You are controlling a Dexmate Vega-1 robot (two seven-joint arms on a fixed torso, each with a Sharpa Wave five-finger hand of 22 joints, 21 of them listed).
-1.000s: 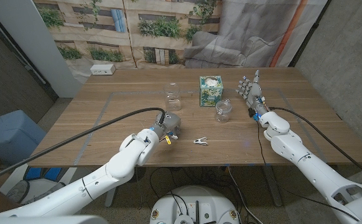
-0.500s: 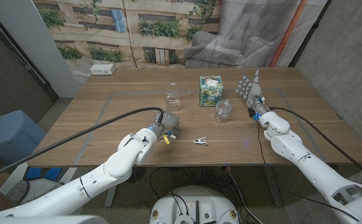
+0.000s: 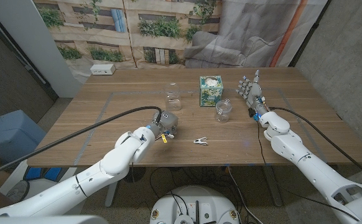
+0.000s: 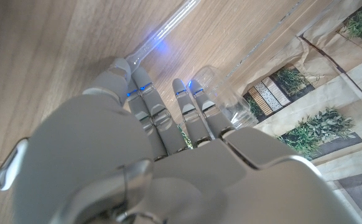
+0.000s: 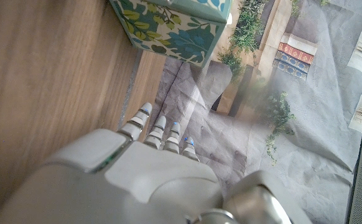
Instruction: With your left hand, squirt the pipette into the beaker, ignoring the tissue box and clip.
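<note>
A robot test lab — bare concrete walls (image 3: 346, 56), a printed garden backdrop (image 3: 125, 25) (creased, hung like a curtain) behind one wooden table (image 3: 106, 118).

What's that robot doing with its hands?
The robot's left hand is low over the wooden table, near its front edge, and a clear pipette is held in its fingers. A glass beaker waits farther back. The right hand stands idle with fingers spread, beside a jar and the tissue box. A clip lies nearby.
</note>
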